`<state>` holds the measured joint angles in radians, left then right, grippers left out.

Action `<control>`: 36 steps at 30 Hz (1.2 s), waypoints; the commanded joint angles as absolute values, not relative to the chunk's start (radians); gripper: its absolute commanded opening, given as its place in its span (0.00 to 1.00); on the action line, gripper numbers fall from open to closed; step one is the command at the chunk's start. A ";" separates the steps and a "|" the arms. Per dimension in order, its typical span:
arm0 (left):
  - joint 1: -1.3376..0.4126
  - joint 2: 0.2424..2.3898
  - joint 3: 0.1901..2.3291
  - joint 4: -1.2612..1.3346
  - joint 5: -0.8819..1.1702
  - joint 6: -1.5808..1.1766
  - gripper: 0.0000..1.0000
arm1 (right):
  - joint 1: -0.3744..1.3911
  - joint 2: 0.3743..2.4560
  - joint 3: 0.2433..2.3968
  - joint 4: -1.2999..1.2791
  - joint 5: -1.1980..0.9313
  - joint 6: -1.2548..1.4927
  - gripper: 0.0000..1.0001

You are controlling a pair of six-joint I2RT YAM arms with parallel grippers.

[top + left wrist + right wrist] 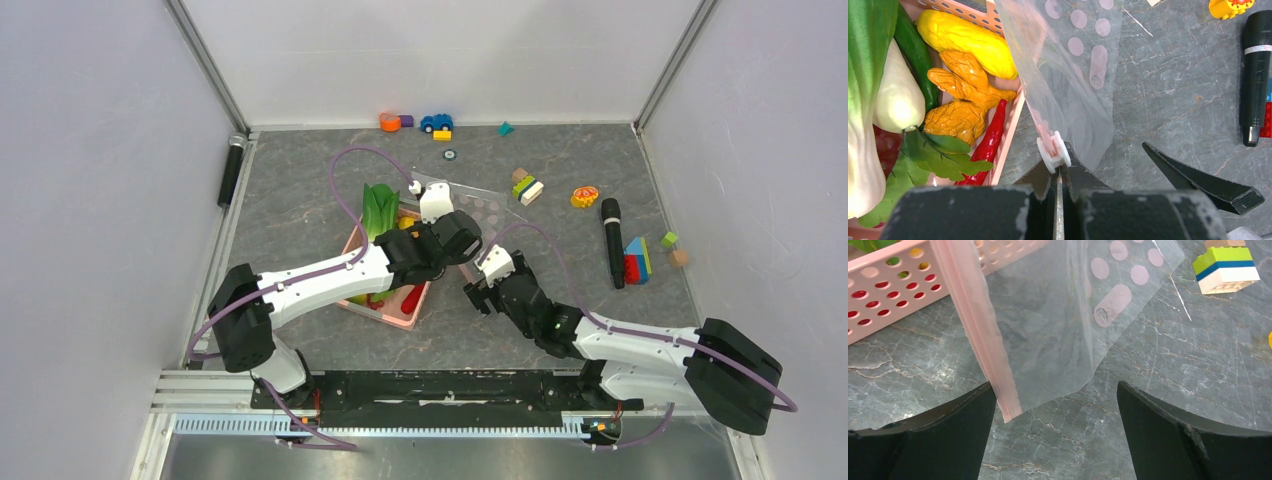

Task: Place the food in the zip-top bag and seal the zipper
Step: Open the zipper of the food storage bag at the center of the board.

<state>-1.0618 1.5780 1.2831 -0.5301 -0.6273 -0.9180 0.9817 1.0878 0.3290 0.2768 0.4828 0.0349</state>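
The left tool [1058,172] is pinched shut on the white slider tab [1053,153] of the zipper [983,330], and the clear zip-top bag [1068,75] stretches ahead of its tips over the bench [1173,100]. The right tool [1055,390] gapes wide and holds nothing, with the zipper's end just beside one finger. The food [965,37] lies in a pink basket [893,280] left of the left tool.

Nothing legible appeared anywhere; a small round stamp [1104,315] on the zip-top bag [1048,350], upper centre, stayed too blurred.
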 commanded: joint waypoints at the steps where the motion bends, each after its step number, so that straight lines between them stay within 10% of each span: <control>1: -1.062 1.562 1.302 -0.529 -0.664 -0.951 0.02 | 0.985 1.074 0.356 0.281 0.567 0.067 0.95; 36: -1.063 1.596 1.341 -0.548 -0.603 -0.909 0.02 | 0.987 1.134 0.367 0.573 0.621 -0.083 0.71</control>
<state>-1.0618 1.5963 1.3045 -0.5484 -0.6167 -0.9169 0.9821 1.1091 0.3576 0.4061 0.6472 -0.0368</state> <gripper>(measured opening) 0.045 0.722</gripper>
